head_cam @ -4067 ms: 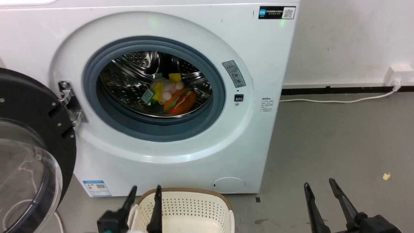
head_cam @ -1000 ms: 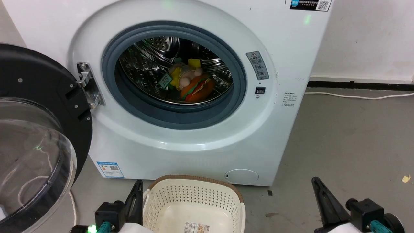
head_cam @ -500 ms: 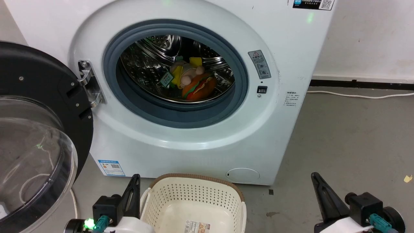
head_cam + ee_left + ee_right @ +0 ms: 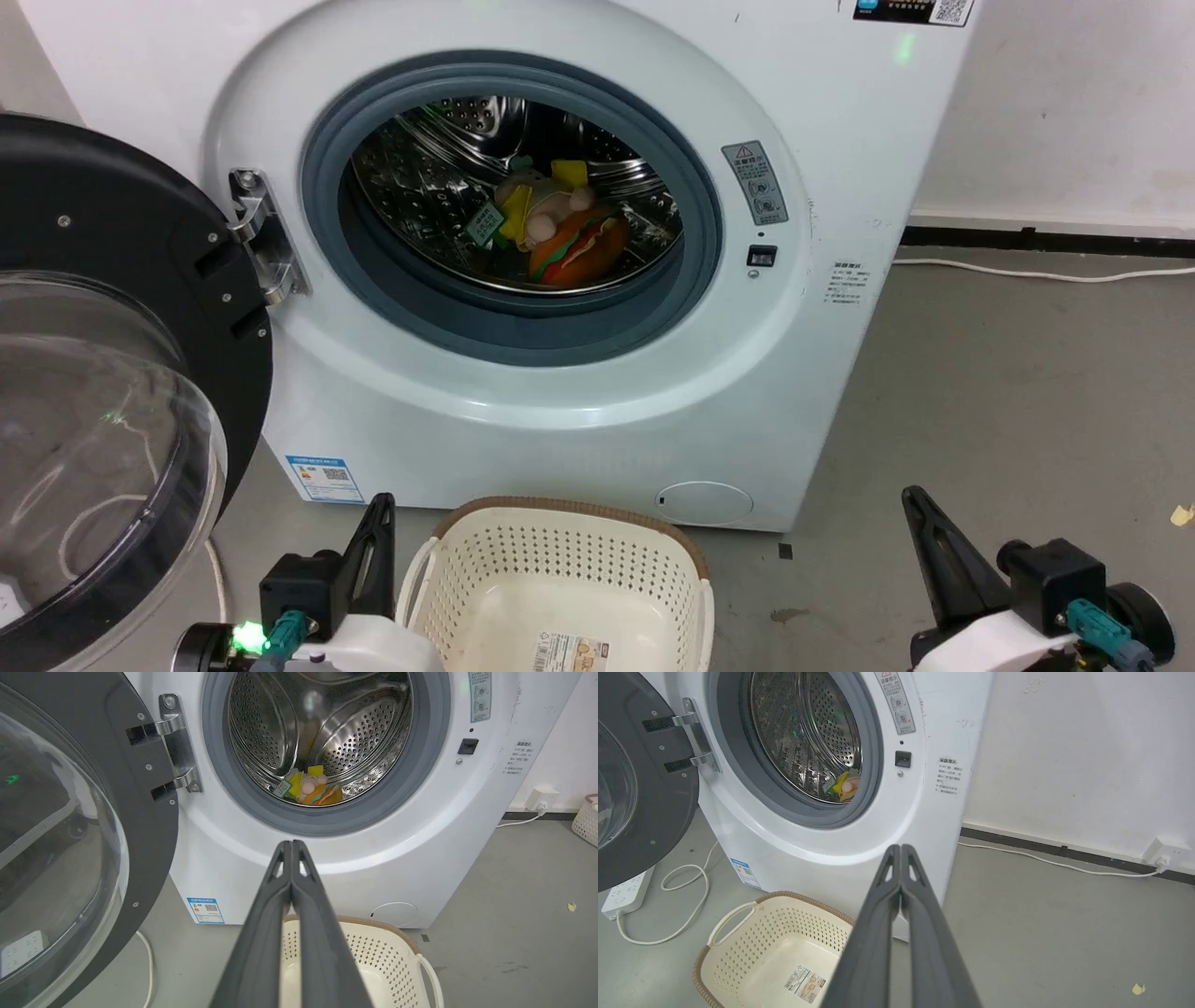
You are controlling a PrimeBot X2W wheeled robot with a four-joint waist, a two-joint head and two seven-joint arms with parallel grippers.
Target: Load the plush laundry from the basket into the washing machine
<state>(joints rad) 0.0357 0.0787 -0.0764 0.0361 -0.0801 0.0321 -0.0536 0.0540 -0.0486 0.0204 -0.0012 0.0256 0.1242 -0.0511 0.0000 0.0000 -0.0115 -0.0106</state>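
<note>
Cream plastic nearest: the basket [image 4: 571, 510] sits on the floor just in front of you, between the left gripper [image 4: 291, 843] and the right gripper [image 4: 901, 847]. It holds nothing but the label sticker [image 4: 571, 651] on its bottom. Both sets of jaws are pressed tip to tip, with nothing between them.

Just behind the basket stands the washing machine [image 4: 579, 411], its door [image 4: 112, 261] swung wide open on your left. Past the grey gasket [image 4: 523, 329], the plush laundry [image 4: 560, 238] lies low in the steel drum [image 4: 420, 177]. The orange hamburger [image 4: 581, 252] is in front, the pale doll [image 4: 540, 213] touches it from behind, and a green tag [image 4: 483, 224] hangs off to the left.

Judgement: loading looks done, and nothing is left in the basket for you to pick.

Handling note, should you need to regrip:
- Expect the plush to be light, soft and very compressible, not fragile.
- The fabric should not be slippery, but a shallow pinch may squeeze off the stuffing.
- Take the hamburger across its layered middle, where the bulk gives the jaws something to bite.
- Avoid the tag and the doll's small limbs.
- You cannot tell whether the two pieces are joined.
</note>
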